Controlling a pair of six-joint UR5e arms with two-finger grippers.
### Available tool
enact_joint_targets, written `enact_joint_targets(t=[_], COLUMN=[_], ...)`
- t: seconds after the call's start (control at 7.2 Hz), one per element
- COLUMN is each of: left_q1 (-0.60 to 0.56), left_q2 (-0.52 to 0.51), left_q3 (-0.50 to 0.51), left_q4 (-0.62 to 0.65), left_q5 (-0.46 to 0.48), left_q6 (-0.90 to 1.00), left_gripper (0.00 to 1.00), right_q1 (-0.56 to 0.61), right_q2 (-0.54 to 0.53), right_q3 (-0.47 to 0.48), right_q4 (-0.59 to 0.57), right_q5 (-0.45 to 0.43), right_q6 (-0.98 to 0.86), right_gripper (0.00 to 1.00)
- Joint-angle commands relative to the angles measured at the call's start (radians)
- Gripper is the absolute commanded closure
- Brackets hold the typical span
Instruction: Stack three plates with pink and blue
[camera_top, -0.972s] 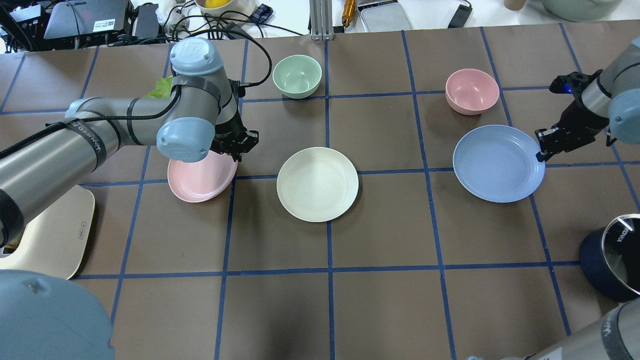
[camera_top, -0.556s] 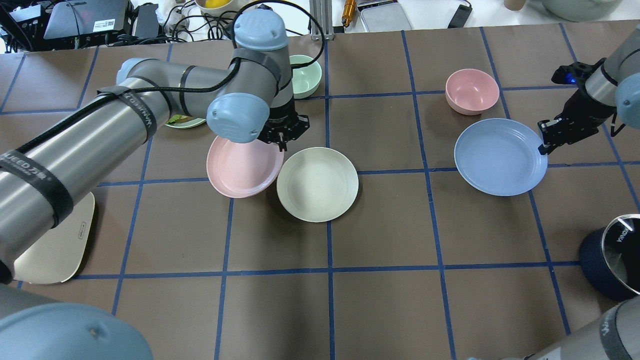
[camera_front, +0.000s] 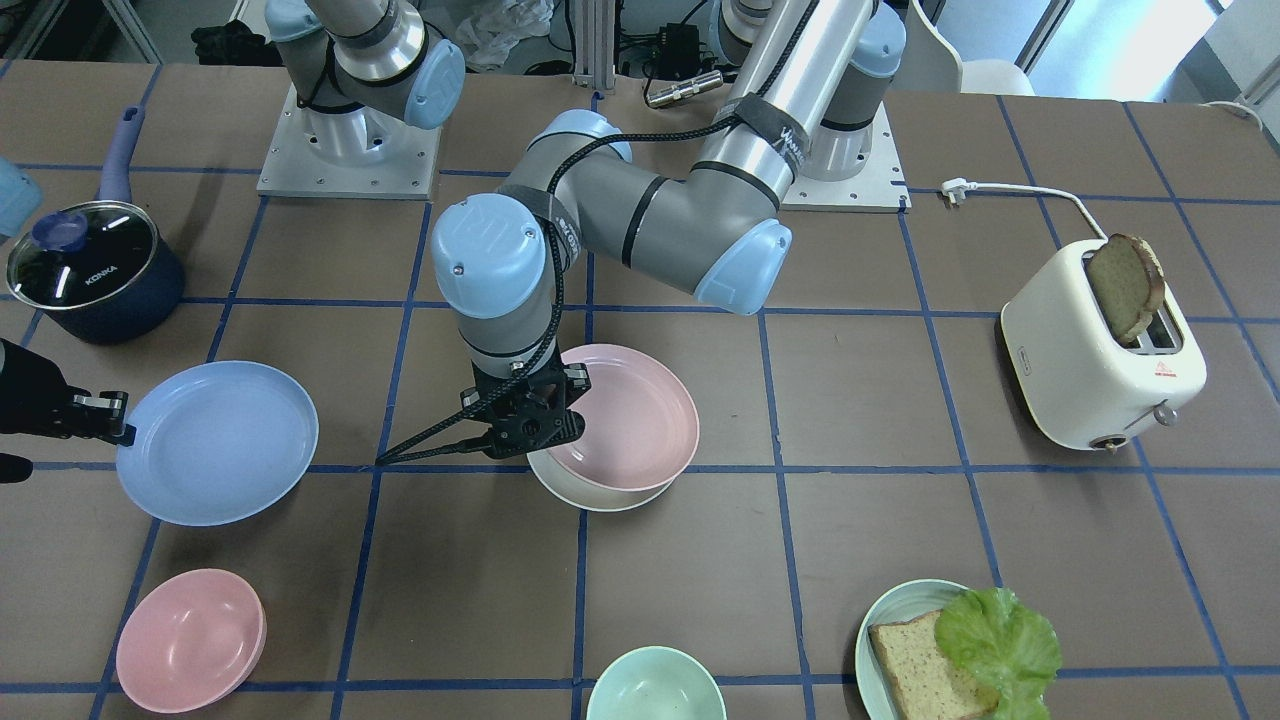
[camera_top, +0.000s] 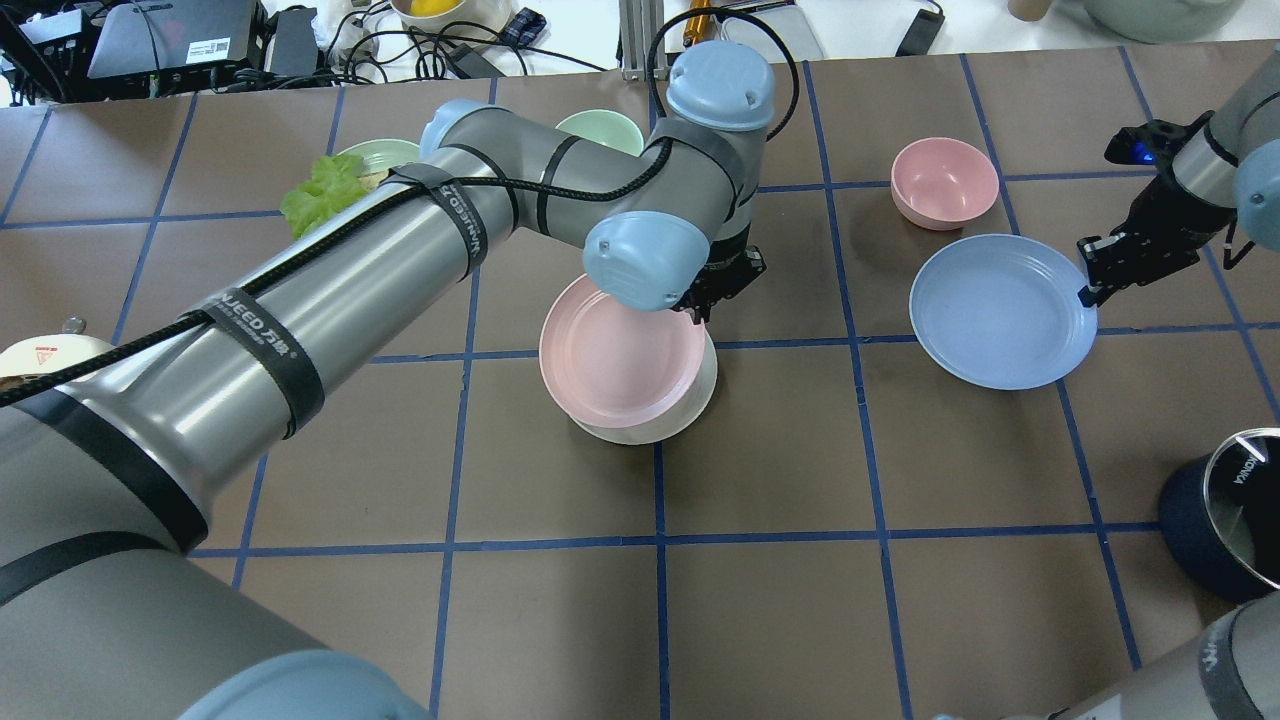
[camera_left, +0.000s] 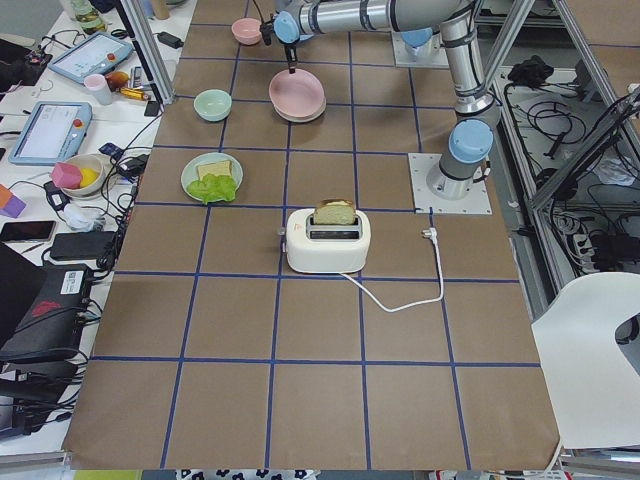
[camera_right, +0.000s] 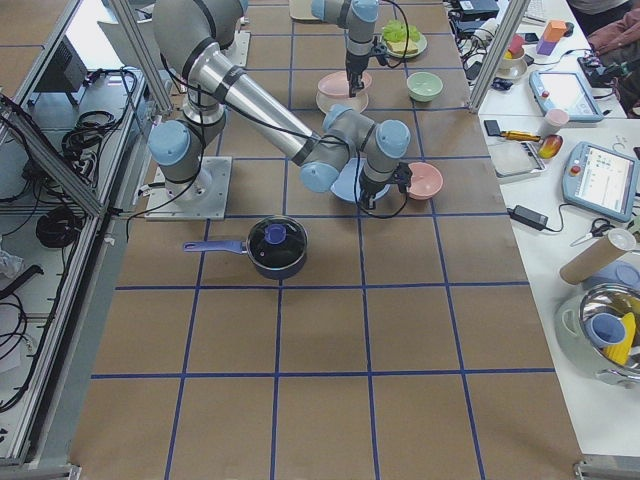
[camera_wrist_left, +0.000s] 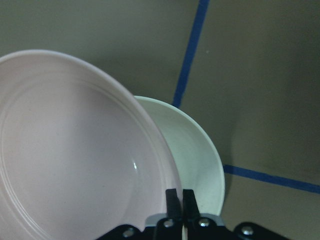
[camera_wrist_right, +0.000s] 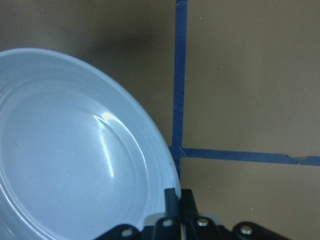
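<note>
- Nearest the robot, on its right, a dark blue lidded saucepan (camera_top: 1235, 500) stands well apart from the work.
- At mid-table the cream-white plate (camera_top: 640, 437) lies flat. The pink plate (camera_top: 620, 350) hangs tilted over it, shifted a little toward the robot's left, so a crescent of cream shows past its rim. I cannot tell whether its low edge touches the cream-white plate.
- The left gripper (camera_wrist_left: 178, 197) is pinched onto the pink plate's far right rim, with the rim caught between its fingers.
- By my judgement, the step in hand is setting pink on cream. Next the plate needs centring, levelling and lowering until it nests, and only then should the jaws part.
- Further right, the blue plate (camera_top: 1000, 310) is well apart from the stack. The right gripper (camera_top: 1086, 290) is clamped on its outer rim, and the plate looks raised off the table at that edge.
- Blue likely goes on last, once the left arm is clear of the stack. Both arms over one spot risks a clash.
- Beyond these are a pink bowl (camera_top: 945, 182) and a green bowl (camera_top: 598, 125), neither part of the job.
</note>
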Motion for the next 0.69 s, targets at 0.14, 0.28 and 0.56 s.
enact_joint_targets(t=[0.14, 0.28, 0.56], left_q1=[-0.017, -0.014, 0.06], left_q2=[-0.028, -0.033, 0.025], left_q3=[-0.009, -0.006, 0.003], left_q4=[0.002, 0.015, -0.004], left_q5=[-0.001, 0.001, -0.012], left_q6=[-0.008, -0.006, 0.079], left_gripper=[0.01, 0.0, 0.0], right_q1=[0.002, 0.022, 0.056], right_q2=[-0.006, -0.009, -0.048], right_q3=[0.0, -0.002, 0.0], right_q4=[0.0, 0.0, 0.032], right_q5=[0.002, -0.004, -0.009], right_q6=[0.004, 0.013, 0.049], right_gripper=[1.0, 1.0, 1.0])
